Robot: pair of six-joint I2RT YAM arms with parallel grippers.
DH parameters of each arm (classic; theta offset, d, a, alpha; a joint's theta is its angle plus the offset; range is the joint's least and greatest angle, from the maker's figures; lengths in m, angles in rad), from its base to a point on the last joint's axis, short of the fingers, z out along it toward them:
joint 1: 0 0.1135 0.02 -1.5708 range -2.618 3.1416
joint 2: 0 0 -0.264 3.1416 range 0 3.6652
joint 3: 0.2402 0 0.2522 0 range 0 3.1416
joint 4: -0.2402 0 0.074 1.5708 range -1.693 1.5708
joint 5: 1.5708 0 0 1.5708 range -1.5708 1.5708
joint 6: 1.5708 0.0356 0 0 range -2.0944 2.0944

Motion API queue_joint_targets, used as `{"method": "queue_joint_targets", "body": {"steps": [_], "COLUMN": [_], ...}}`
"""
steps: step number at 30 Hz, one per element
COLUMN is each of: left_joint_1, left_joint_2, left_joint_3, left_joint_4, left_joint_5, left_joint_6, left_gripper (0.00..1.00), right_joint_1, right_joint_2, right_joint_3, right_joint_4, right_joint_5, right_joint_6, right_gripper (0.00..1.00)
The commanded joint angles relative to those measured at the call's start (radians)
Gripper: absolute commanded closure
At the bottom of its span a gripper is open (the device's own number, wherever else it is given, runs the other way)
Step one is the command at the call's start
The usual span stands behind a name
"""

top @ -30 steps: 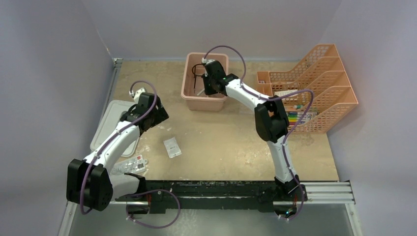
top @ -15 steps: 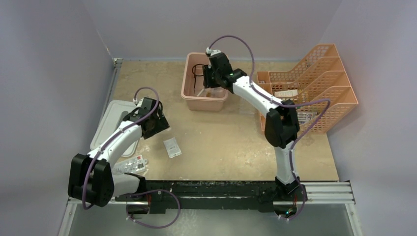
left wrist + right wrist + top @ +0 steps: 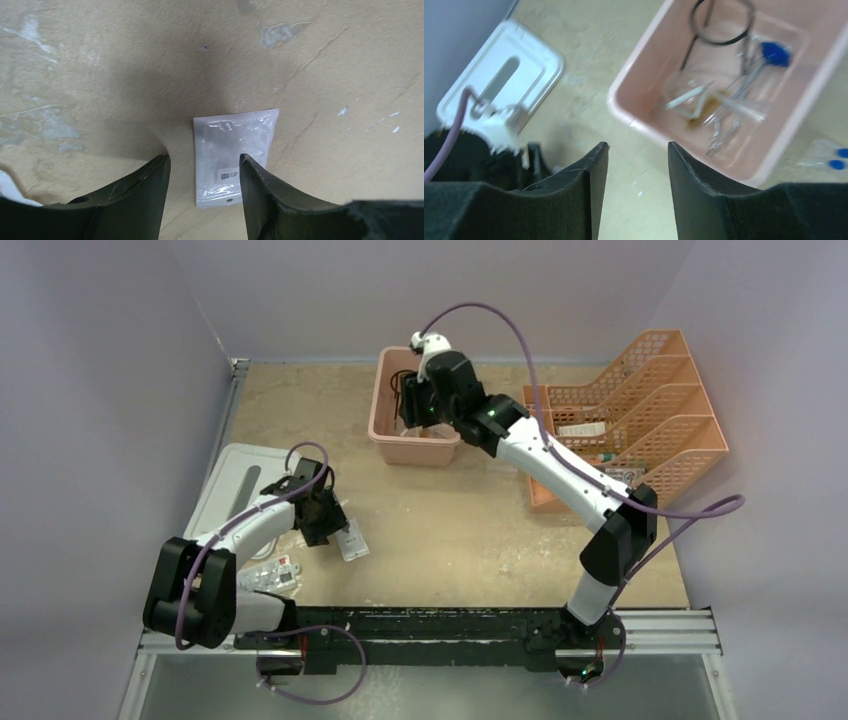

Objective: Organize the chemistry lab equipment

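The pink tub [image 3: 639,65] runs off the right wrist view's top and right edges, its clear glassware [image 3: 679,89] and tongs [image 3: 724,134] blurred. A finger [image 3: 265,200] of the left gripper [image 3: 204,162] hides one corner of the small white packet [image 3: 230,150]; its label is unreadably small.

Tan table [image 3: 460,530] w/ pink tub [image 3: 415,452], white lid [image 3: 232,475], packet [image 3: 353,543], orange racks [image 3: 650,430].

Top camera looks down from the near side over the mottled beige counter [image 3: 450,510]. Left wrist's hugs it; right wrist's, higher, also catches the pink plastic tub [image 3: 639,75].
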State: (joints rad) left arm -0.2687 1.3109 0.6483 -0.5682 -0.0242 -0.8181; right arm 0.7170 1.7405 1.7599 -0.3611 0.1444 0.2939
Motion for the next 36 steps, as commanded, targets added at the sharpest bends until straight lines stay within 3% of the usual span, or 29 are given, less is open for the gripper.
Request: {"method": "queue_joint_targets", "body": {"steps": [1,8,18,22,27,36], "left_joint_1": [0.005,0.005,0.005,0.005,0.004,0.003], "left_joint_2": [0.015,0.016,0.088,0.071,-0.02,-0.069], "left_joint_3": [-0.028,-0.085,-0.089,-0.084,-0.096,-0.207], "left_joint_4": [0.096,0.159,0.158,0.126,0.074,0.148], "left_joint_5": [0.047,0.027,0.027,0.027,-0.022,0.08], "left_joint_6": [-0.046,-0.082,-0.055,-0.05,-0.088,-0.168], "left_gripper": [0.5,0.63,0.79,0.77,0.69,0.66], "right_joint_1": [0.102,0.181,0.193,0.209,0.226,0.242], "right_joint_2": [-0.056,-0.095,-0.072,-0.033,0.06,0.198], "right_joint_3": [-0.092,-0.272,-0.443,-0.492,-0.476,-0.425], "right_joint_4": [0.003,0.026,0.103,0.176,0.214,0.236], "right_joint_5": [0.012,-0.016,-0.05,-0.106,-0.17,-0.186], "right_joint_6": [0.048,0.141,0.222,0.248,0.304,0.445], "right_gripper": [0.51,0.51,0.5,0.49,0.47,0.47]}}
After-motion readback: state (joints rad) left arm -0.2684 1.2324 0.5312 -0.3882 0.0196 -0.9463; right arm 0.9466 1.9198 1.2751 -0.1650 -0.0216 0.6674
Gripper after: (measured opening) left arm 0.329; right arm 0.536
